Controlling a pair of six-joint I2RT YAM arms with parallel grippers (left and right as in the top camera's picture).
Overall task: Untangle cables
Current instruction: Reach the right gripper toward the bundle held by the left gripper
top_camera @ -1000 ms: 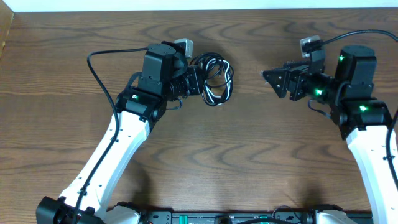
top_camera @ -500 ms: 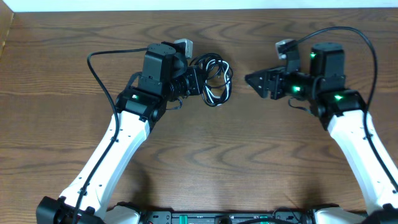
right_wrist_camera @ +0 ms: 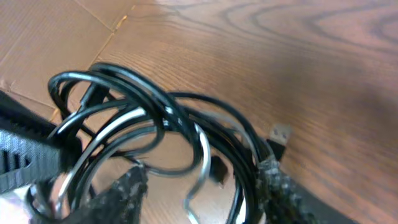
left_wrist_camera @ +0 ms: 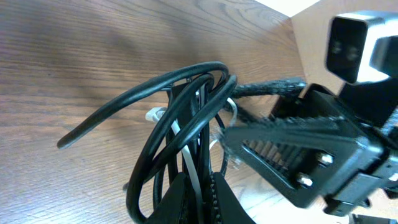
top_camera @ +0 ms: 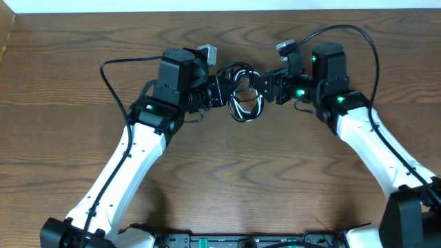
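The cables (top_camera: pixel 241 93) form one tangled bundle of black loops with a white strand (top_camera: pixel 237 107), held well above the wooden table between both arms. My left gripper (top_camera: pixel 219 90) is shut on the bundle's left side; in the left wrist view its fingertips (left_wrist_camera: pixel 180 193) pinch a white strand (left_wrist_camera: pixel 189 155) and black loops (left_wrist_camera: pixel 186 106). My right gripper (top_camera: pixel 261 88) is at the bundle's right side. In the right wrist view its jaws (right_wrist_camera: pixel 199 186) stand apart, with several black loops (right_wrist_camera: pixel 155 112) and a pale strand between them, not pinched.
The wooden table (top_camera: pixel 227 172) ends at its back edge well behind the bundle. Cardboard (top_camera: pixel 5 38) lies at the far left edge, also visible as cardboard (right_wrist_camera: pixel 50 37). Thick black robot wires arc above each arm (top_camera: pixel 114 62) (top_camera: pixel 344 31).
My right arm has swung left from the table's right side to the bundle, its jaws narrowing around the loops. The left gripper has kept its hold and place.
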